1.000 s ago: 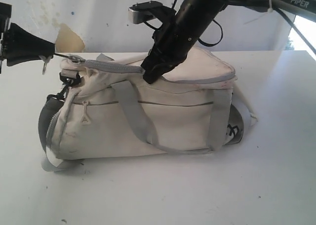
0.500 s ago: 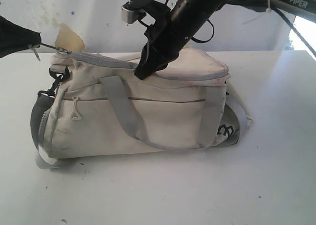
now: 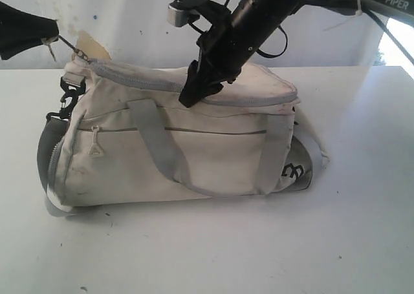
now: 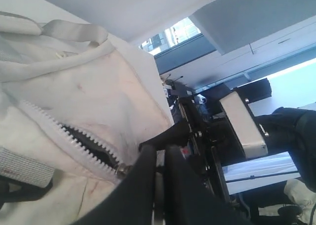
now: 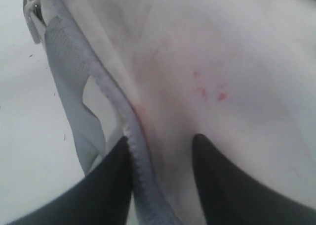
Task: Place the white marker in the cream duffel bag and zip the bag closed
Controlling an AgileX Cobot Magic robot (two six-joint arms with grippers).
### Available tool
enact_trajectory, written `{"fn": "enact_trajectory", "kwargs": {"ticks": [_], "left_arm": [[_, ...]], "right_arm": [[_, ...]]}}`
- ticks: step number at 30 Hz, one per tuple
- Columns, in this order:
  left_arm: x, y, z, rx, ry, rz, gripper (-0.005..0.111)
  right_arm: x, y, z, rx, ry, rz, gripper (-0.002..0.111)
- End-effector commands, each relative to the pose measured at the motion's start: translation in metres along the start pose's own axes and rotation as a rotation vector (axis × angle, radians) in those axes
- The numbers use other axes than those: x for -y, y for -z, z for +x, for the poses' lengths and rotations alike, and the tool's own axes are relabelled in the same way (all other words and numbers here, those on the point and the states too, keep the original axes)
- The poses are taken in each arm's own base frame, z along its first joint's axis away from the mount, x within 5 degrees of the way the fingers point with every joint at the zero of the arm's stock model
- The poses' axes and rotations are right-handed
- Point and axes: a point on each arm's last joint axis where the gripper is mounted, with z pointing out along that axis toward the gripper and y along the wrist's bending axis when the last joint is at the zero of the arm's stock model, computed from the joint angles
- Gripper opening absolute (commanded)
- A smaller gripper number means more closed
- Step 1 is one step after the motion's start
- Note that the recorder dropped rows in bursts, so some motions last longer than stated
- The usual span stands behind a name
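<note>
The cream duffel bag (image 3: 194, 158) sits upright on the white table. The white marker is out of view. My left gripper (image 3: 53, 30) hangs above the bag's left end, shut on the zipper pull (image 4: 122, 170). A short stretch of zipper (image 4: 89, 148) beside the pull gapes dark. My right gripper (image 3: 189, 99) rests on top of the bag at mid-length. Its jaws stand open in the right wrist view (image 5: 163, 140), with the grey zipper tape (image 5: 140, 156) against one finger and cream fabric (image 5: 222, 62) between them.
A grey handle (image 3: 158, 152) loops down the bag's front. A black clip (image 3: 66, 100) and the grey shoulder strap (image 3: 46, 155) hang at its left end. Bare table (image 3: 259, 255) spreads in front, and a white wall stands behind.
The right gripper's jaws have opened and let go of the bag's top. The left gripper has risen with the pull, and the bag's left end has shifted left and lifted.
</note>
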Motion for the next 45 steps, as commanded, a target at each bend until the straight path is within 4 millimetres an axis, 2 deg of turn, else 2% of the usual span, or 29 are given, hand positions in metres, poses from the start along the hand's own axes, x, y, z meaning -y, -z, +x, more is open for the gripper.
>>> {"fn": "enact_trajectory", "kwargs": {"ticks": [1,3,6,9,14,16,22,30,32,37,42,45], "left_arm": [[0.012,0.004,-0.007,0.069,-0.040,0.050,0.000],[0.015,-0.001,-0.005,0.055,-0.045,0.058,0.000],[0.024,-0.019,0.005,-0.005,-0.087,0.091,0.000],[0.025,-0.026,0.006,-0.003,-0.094,0.075,0.000],[0.021,-0.026,0.006,0.002,-0.102,0.035,0.000],[0.020,-0.026,0.004,0.017,-0.047,0.023,0.000],[0.019,-0.026,0.000,0.060,0.068,0.007,0.000],[0.020,-0.026,-0.001,0.073,0.169,0.027,0.000],[0.020,-0.026,-0.001,0.073,0.187,0.027,0.000],[0.020,-0.025,-0.002,0.076,0.242,0.028,0.000],[0.010,-0.008,-0.011,0.134,0.306,0.004,0.000],[0.002,0.002,-0.016,0.169,0.369,-0.011,0.000]], "right_arm": [[0.004,0.005,-0.002,0.040,-0.033,0.020,0.059],[0.004,0.009,-0.008,0.105,-0.044,0.040,0.059],[-0.009,0.015,-0.030,0.249,-0.009,0.054,0.057],[-0.030,0.001,-0.046,0.276,0.074,0.055,0.056],[-0.052,-0.011,-0.060,0.290,0.176,0.049,0.056],[-0.058,-0.013,-0.063,0.292,0.187,0.041,0.056],[-0.059,-0.016,-0.063,0.291,0.164,0.035,0.049],[-0.059,-0.036,-0.062,0.278,0.140,0.003,0.044],[-0.059,-0.037,-0.062,0.276,0.141,0.005,0.037],[-0.060,-0.038,-0.056,0.207,0.153,-0.007,0.000],[-0.061,-0.040,-0.044,0.082,0.198,-0.022,0.000],[-0.060,-0.037,-0.043,0.064,0.214,-0.008,0.000]]}}
